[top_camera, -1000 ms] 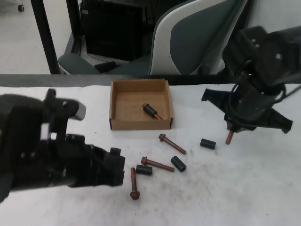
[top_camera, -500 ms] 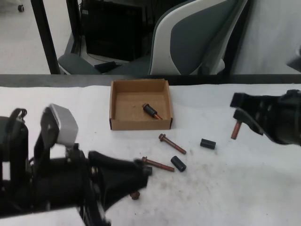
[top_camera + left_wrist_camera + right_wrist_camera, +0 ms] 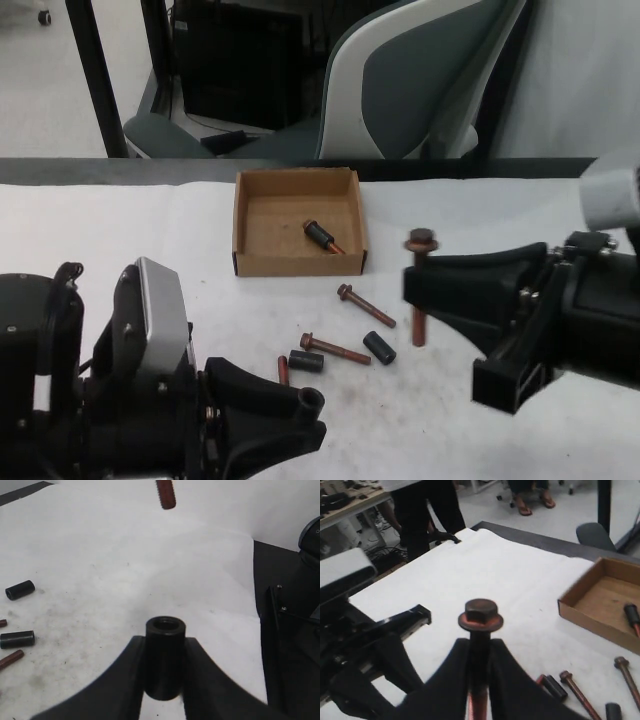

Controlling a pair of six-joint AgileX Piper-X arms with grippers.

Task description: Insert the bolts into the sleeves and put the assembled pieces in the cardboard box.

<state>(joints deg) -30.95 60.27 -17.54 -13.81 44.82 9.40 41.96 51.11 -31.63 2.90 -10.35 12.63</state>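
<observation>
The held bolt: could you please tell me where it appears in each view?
High view: bolt upright in the right gripper, right of the cardboard box.
Left wrist view: its tip beyond the held sleeve.
Right wrist view: bolt between the fingers, head up.
Shared landmark: this loose sleeve.

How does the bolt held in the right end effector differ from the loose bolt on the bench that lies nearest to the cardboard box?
The held bolt stands upright, head up, above the bench; the loose bolt lies flat on it. The held bolt is clamped in the right end effector; nothing touches the loose bolt. Both are rust-brown with a flanged head, and neither carries a sleeve.
</observation>
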